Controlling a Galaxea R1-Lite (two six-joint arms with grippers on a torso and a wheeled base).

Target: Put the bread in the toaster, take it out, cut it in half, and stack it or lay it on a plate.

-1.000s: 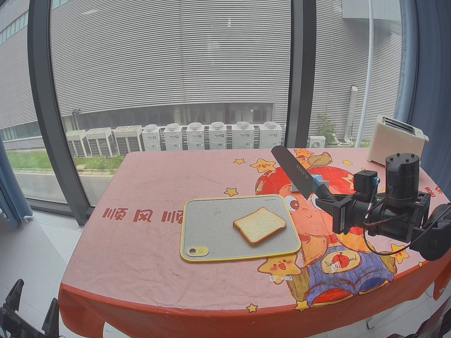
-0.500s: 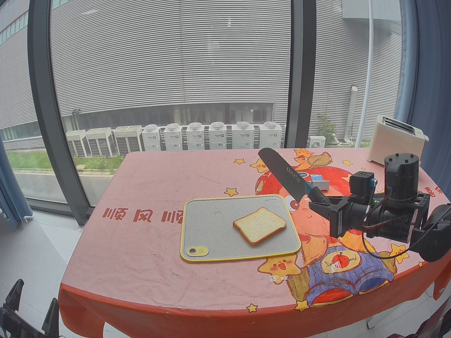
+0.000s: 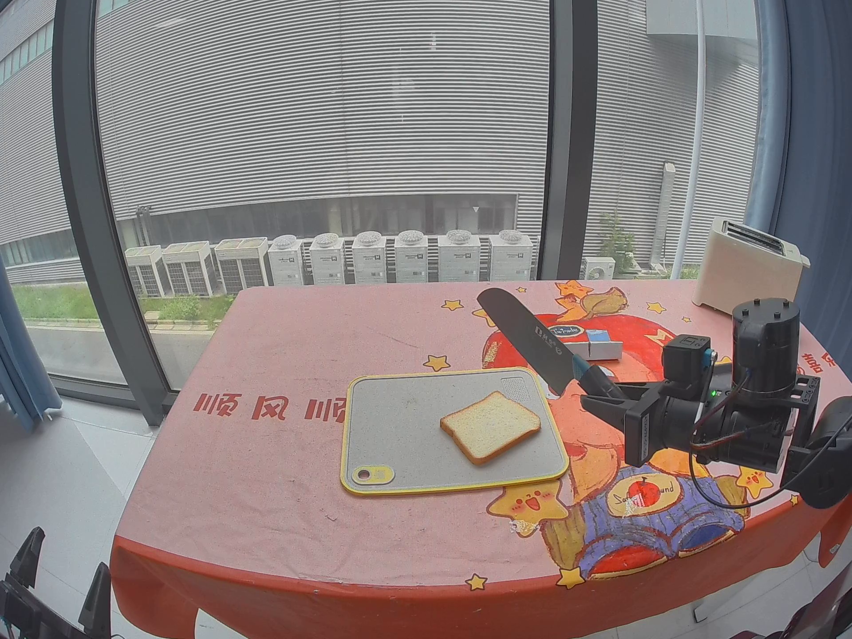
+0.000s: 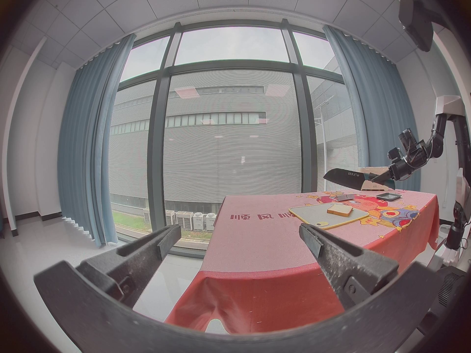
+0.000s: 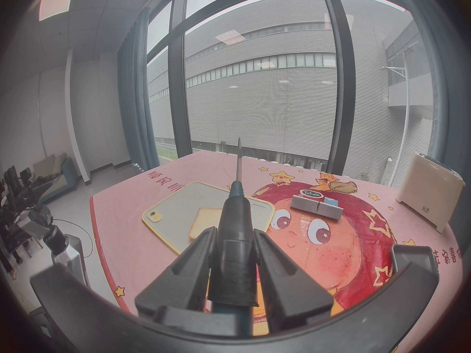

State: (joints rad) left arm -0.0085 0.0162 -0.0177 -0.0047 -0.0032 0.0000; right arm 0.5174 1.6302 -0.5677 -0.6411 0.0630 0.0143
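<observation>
A slice of bread (image 3: 490, 425) (image 5: 205, 220) (image 4: 340, 210) lies flat on the right part of a grey cutting board (image 3: 399, 428) (image 5: 179, 212) (image 4: 314, 214) with a yellow rim. My right gripper (image 3: 612, 394) (image 5: 235, 265) is shut on the handle of a black knife (image 3: 532, 337) (image 5: 239, 160) (image 4: 349, 178). The blade is in the air, slanting up and to the left above the board's far right corner, clear of the bread. The white toaster (image 3: 747, 265) (image 5: 431, 190) stands at the table's far right. My left gripper (image 4: 235, 251) is open, low beside the table's left end.
A small grey and blue knife holder (image 3: 593, 344) (image 5: 316, 205) lies on the pink tablecloth (image 3: 284, 339) behind the blade. A dark flat thing (image 4: 388, 196) sits near the toaster. Windows stand right behind the table's far edge.
My right gripper has carried the knife leftward and slightly down, bringing the blade tip from beside the board to above its far right corner. The bread has not moved.
</observation>
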